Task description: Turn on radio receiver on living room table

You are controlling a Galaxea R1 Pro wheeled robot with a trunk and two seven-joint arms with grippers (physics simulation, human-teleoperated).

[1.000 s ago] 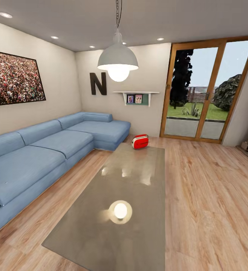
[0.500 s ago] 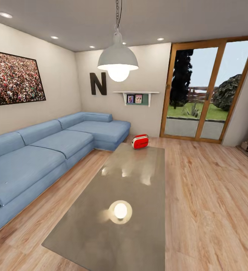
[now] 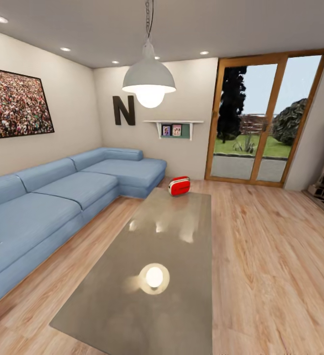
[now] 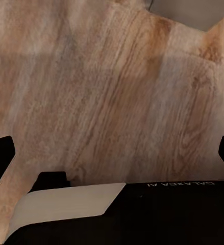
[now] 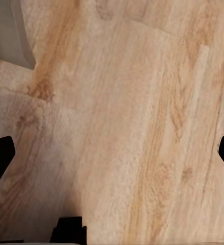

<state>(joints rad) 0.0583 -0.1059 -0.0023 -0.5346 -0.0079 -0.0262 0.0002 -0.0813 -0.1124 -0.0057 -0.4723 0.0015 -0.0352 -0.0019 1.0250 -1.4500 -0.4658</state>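
Head view shows the radio receiver (image 3: 179, 186), a small red rounded box with white sides, standing at the far end of the table (image 3: 132, 305), whose glossy grey-brown glass top mirrors the pendant lamp (image 3: 148, 81). Both wrist views show the left gripper (image 4: 112, 153) and right gripper (image 5: 112, 153) spread wide over grainy wood floor (image 5: 142, 127).

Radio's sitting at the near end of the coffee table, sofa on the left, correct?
Not quite. The head view shows the radio at the far end of the coffee table, toward the glass doors. The sofa is on the left, as you said.
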